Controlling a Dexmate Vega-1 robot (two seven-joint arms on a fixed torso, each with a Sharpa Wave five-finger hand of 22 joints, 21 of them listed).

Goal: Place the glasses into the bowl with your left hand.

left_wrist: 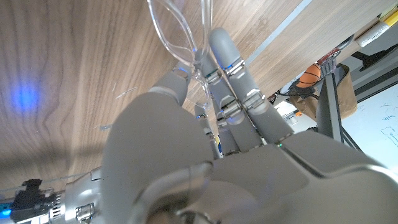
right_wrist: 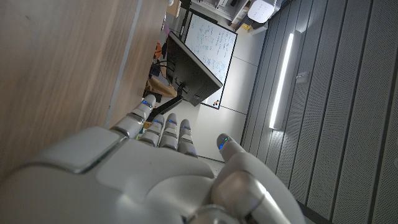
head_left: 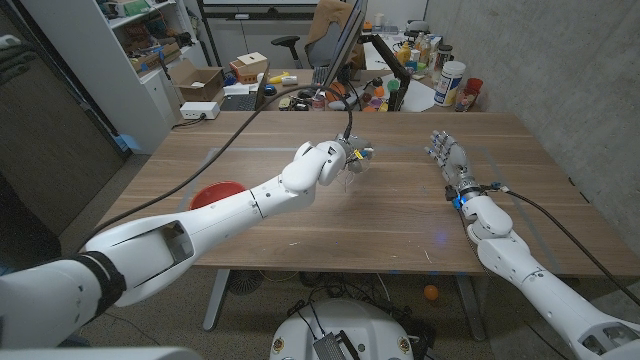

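Note:
Clear-framed glasses [head_left: 358, 163] hang above the middle of the wooden table [head_left: 400, 215], pinched in my left hand [head_left: 343, 157]. In the left wrist view the transparent frame [left_wrist: 180, 28] loops out past my left fingers [left_wrist: 233, 68], which close on it, with the table surface behind. A red bowl [head_left: 216, 193] sits near the table's left edge, partly hidden behind my left forearm, well to the left of the hand. My right hand [head_left: 447, 156] is held level above the right side of the table with fingers together and extended, holding nothing; the right wrist view shows its palm side.
Behind the table's far edge lie cluttered items: bottles and cans [head_left: 452, 85], a cardboard box [head_left: 198, 82], a black monitor arm [head_left: 385, 55] and an office chair [head_left: 325, 35]. A shelf [head_left: 140, 50] stands at the back left.

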